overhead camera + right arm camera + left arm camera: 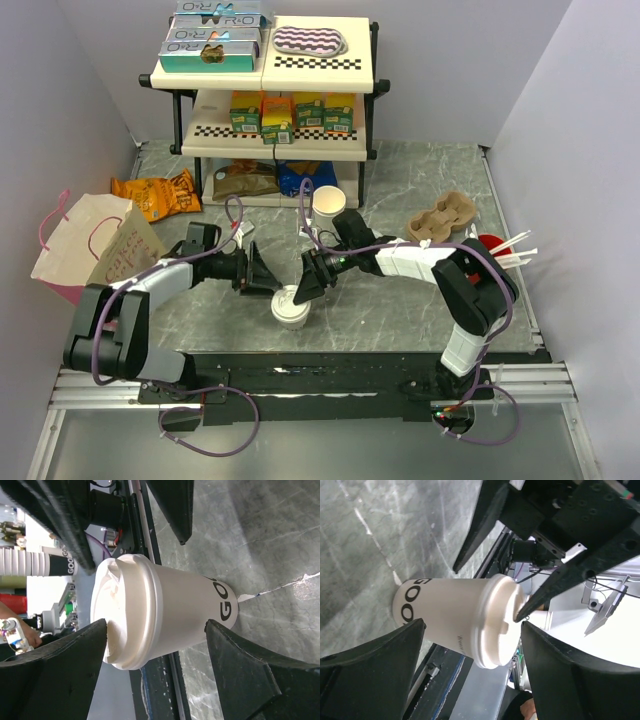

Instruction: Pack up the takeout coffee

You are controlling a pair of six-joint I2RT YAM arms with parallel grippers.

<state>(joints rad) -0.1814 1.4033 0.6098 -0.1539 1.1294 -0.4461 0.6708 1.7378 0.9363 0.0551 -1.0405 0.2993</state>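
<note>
Cream-white paper is catching the light as the tapered takeout coffee cup with its round white plastic lid (290, 306) is standing upright on the grey marbled table (385, 320), close to the near edge and between my two arms. Black letters reading GOO are showing low on its side.

I am holding my left gripper (262, 273) just beside the cup on its left. Its two black fingers (375, 665) are spread wide and flanking the cup in the left wrist view, neither one pinching the paper. I am holding my right gripper (308, 282) just beside the cup on the opposite side. Its black fingers (245, 670) are likewise standing far apart, and the cup is sitting loose between them in the right wrist view. Both grippers are pointing inward at the cup. Whether any fingertip is brushing the lid, I cannot tell.

A white paper bag with pink handles (85, 245) is lying at the far left of the table, with orange snack bags (155, 192) just behind it. A white tiered shelf rack (300, 72) is standing at the back, carrying boxes and cartons. A stack of lidless cream cups (328, 203) is standing behind my right gripper. A brown cardboard cup carrier (440, 218) is lying further right, and a red cup with white straws (490, 245) is sitting near the right wall.
</note>
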